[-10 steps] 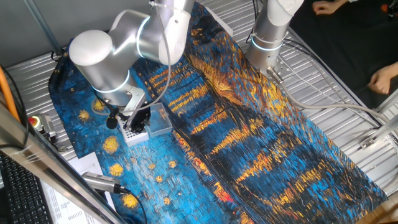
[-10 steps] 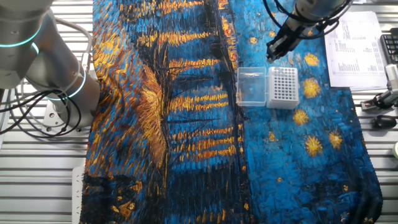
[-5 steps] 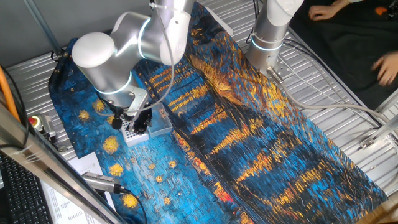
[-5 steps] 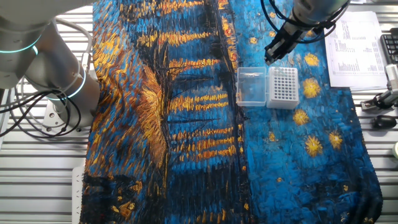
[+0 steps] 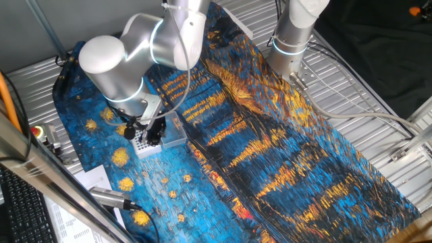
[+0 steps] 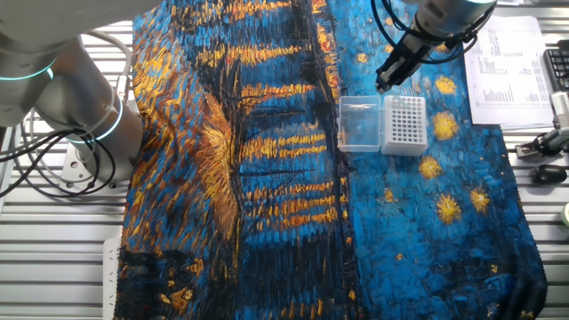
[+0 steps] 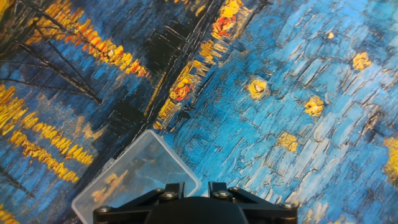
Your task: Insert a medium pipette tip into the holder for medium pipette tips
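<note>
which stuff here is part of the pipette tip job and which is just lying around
Part of the job:
- white holder
- tool
- clear plastic box, probably

Lying around:
- printed sheet
- second arm
- painted cloth

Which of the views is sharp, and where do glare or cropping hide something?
Both fixed views are sharp; in one, glare brightens the silver arm. The hand view is clear, but the frame edge crops the gripper, though its fingertips still show; the clear box shows cloth through it.
</note>
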